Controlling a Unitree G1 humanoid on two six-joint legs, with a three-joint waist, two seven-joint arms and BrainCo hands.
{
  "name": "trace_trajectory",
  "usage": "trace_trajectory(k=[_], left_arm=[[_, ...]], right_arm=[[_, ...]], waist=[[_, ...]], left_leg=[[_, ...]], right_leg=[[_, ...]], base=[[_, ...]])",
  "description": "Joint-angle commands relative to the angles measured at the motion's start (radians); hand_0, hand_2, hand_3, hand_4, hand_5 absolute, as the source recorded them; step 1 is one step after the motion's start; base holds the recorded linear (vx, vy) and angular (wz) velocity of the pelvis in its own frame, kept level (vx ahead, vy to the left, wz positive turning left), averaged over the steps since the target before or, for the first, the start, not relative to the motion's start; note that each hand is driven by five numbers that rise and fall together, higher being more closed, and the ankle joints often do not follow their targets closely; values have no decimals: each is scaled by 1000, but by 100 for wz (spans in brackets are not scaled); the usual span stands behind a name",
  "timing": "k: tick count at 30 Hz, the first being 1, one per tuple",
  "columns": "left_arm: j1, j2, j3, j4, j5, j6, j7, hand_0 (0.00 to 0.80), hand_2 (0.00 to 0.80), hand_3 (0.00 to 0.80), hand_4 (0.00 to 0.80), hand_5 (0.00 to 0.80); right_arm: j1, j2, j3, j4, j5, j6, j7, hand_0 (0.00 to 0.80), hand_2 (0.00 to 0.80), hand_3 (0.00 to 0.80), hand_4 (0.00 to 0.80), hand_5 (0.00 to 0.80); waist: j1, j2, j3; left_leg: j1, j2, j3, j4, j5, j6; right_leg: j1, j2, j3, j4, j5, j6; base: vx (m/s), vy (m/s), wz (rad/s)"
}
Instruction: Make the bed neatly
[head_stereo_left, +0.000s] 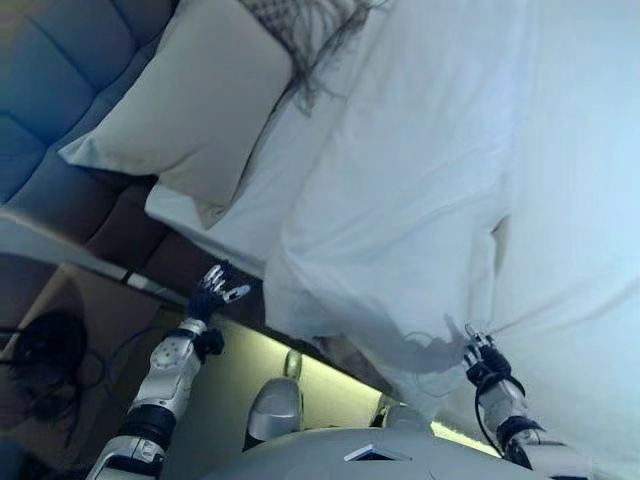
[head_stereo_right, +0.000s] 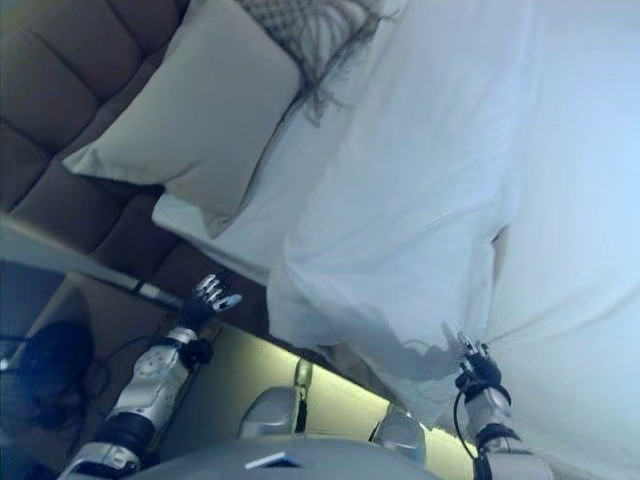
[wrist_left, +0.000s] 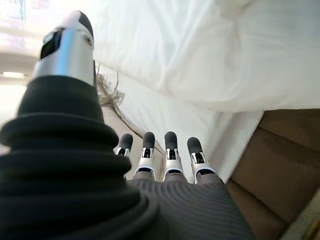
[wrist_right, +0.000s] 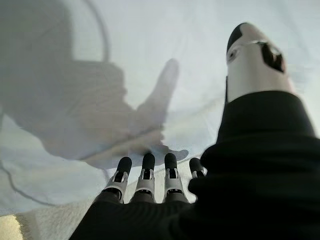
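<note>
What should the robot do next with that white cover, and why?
Probably close the right hand on the duvet edge. Both hands are open and hold nothing; the right hand is at the rumpled edge, while the left hand hangs off the bed near the pillow.

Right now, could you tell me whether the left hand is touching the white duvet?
Apart. The left eye view shows the left hand open over the dark gap, clear of the white duvet.

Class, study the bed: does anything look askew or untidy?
Yes. The white duvet lies rumpled, its corner hanging over the bed's edge, short of the pillow. A fringed throw lies bunched by the pillow. Both hands are open.
</note>
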Motion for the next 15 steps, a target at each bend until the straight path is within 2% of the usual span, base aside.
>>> trace_trajectory(k=[1,7,12,15], left_arm=[[-106,45,-23,-79,-52,-88,43,0,0,0,0,0],[-121,50,-41,-146,-50,-82,75,0,0,0,0,0],[-92,50,-29,-162,-44,-91,77,0,0,0,0,0],[-77,52,-14,-151,-51,-105,74,0,0,0,0,0]], right_arm=[[-79,-45,5,28,38,4,-18,0,0,0,0,0],[-105,-67,-7,77,104,36,-14,0,0,0,0,0],[-60,-41,-27,48,172,-26,22,0,0,0,0,0],[-16,-19,-33,5,147,-72,40,0,0,0,0,0]], waist=[[29,-15,86],[35,0,147],[29,-6,157],[16,-13,152]], left_leg=[[-149,7,-31,231,-115,7],[-237,-21,-55,301,-118,17],[-232,-27,-52,299,-117,22],[-217,-24,-39,278,-111,24]], right_leg=[[-122,-142,63,170,-14,43],[-203,-154,72,248,-27,33],[-204,-156,78,248,-20,38],[-197,-154,87,231,-11,43]], base=[[-179,-6,18],[-100,-5,19],[-9,9,12],[-2,21,-1]])
